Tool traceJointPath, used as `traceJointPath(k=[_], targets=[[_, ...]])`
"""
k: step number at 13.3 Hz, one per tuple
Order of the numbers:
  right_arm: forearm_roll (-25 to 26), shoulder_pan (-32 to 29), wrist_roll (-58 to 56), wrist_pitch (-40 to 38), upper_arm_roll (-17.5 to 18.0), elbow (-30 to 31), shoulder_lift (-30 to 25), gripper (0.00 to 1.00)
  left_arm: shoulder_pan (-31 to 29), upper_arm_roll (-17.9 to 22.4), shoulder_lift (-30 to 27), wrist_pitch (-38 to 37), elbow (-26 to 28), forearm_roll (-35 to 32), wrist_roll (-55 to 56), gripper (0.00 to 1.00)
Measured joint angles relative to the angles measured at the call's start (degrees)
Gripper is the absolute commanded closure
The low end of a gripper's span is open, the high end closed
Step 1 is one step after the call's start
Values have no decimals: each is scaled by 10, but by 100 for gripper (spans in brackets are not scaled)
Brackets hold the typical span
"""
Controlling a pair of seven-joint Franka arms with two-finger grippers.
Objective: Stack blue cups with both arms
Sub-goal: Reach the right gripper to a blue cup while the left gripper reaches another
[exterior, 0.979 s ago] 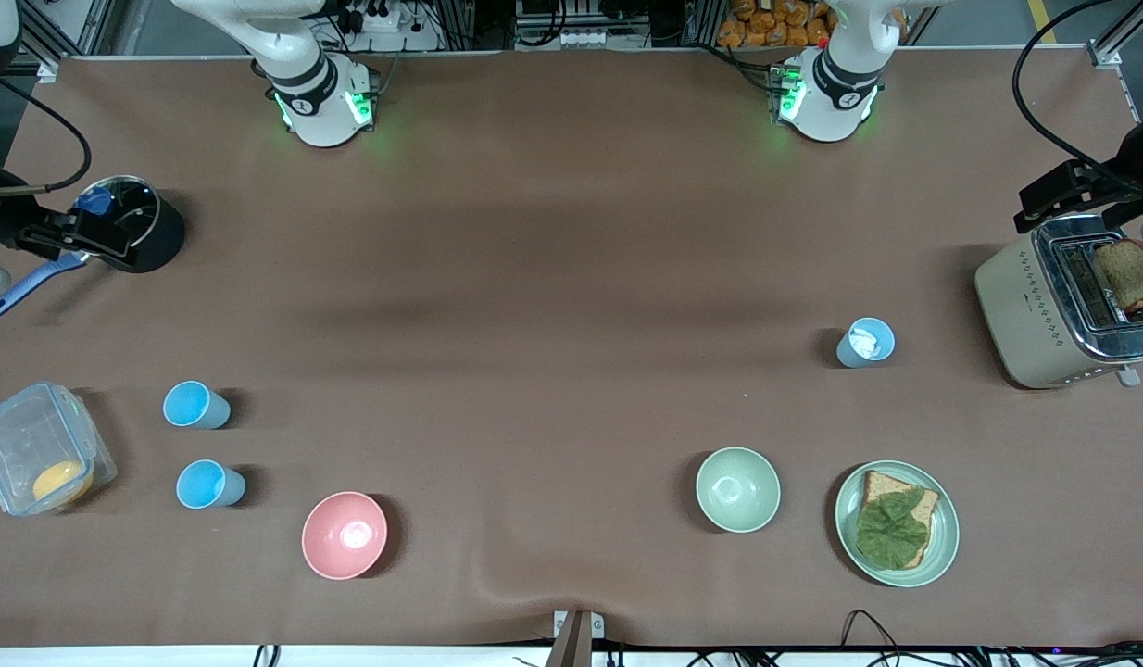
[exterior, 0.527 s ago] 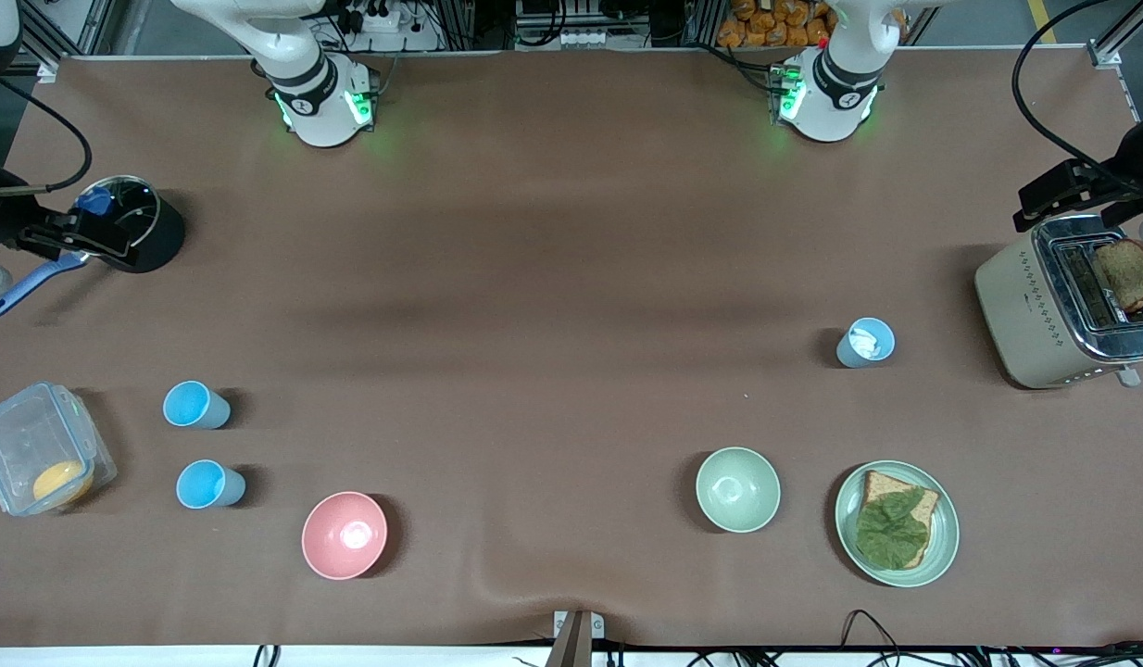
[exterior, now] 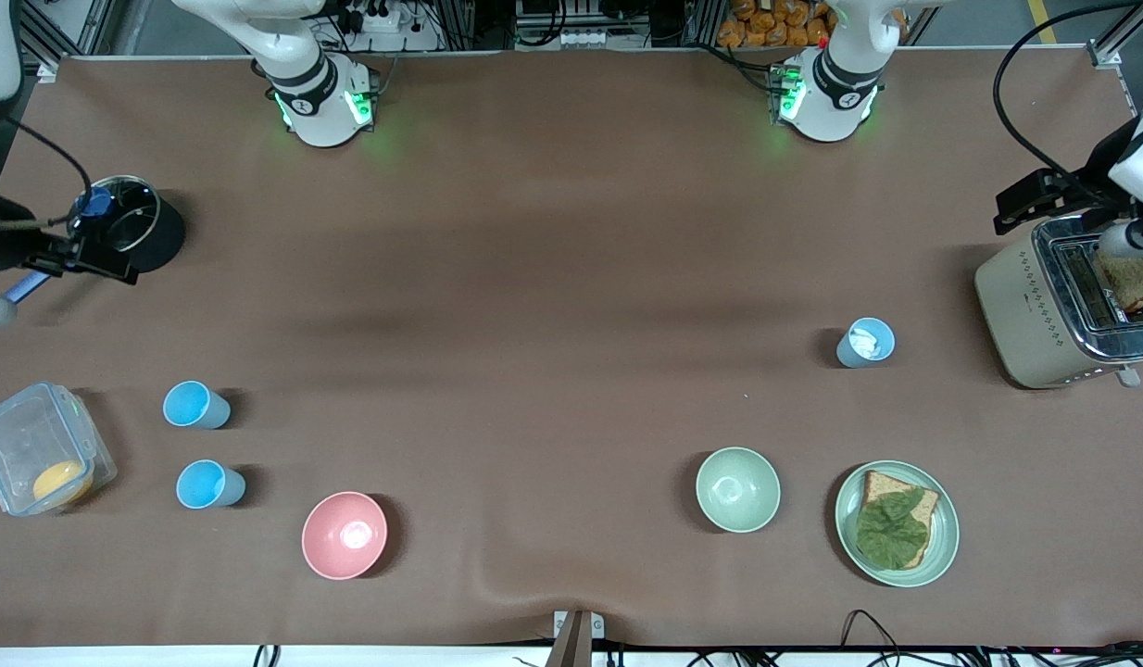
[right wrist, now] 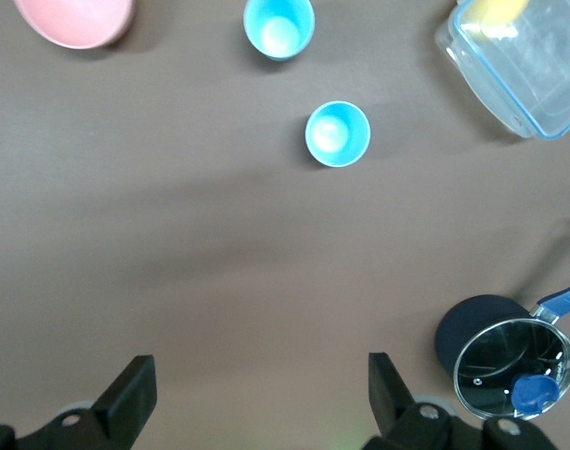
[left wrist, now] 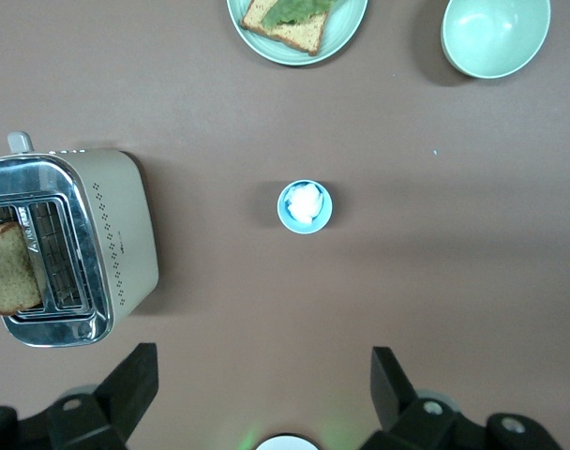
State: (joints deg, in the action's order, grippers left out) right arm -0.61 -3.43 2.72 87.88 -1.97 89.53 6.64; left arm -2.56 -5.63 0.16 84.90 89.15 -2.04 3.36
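Note:
Two sky-blue cups (exterior: 195,405) (exterior: 209,484) stand upright and apart near the right arm's end of the table; the right wrist view shows them too (right wrist: 337,134) (right wrist: 278,26). A duller grey-blue cup (exterior: 866,342) with something white inside stands toward the left arm's end, also in the left wrist view (left wrist: 305,206). My right gripper (right wrist: 260,386) is open and empty, high over the table beside the black pot (exterior: 131,232). My left gripper (left wrist: 263,375) is open and empty, high over the table near the toaster (exterior: 1044,315).
A pink bowl (exterior: 345,534) stands beside the nearer sky-blue cup. A pale green bowl (exterior: 737,488) and a plate with bread and lettuce (exterior: 896,523) lie nearer the camera than the grey-blue cup. A clear container (exterior: 39,460) sits at the right arm's end.
Both hands have shifted slightly at the table's two ends; the right one now covers most of the pot's blue handle. The cups have not moved.

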Motion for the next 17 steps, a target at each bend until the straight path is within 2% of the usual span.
traceJointPath(k=[4, 8, 14, 17], targets=[[0, -13, -1, 4, -1, -1, 29, 0, -4, 1, 4, 55, 50, -1, 0, 0], [0, -13, -28, 55, -1, 0, 77, 0, -3, 1, 9, 114, 107, -1, 0, 0], [4, -21, -106, 165, -2, 0, 188, 0, -3, 0, 17, 126, 119, -1, 0, 0], [5, -46, -172, 218, -3, 0, 228, 0, -3, 0, 47, 154, 133, -1, 0, 0]])
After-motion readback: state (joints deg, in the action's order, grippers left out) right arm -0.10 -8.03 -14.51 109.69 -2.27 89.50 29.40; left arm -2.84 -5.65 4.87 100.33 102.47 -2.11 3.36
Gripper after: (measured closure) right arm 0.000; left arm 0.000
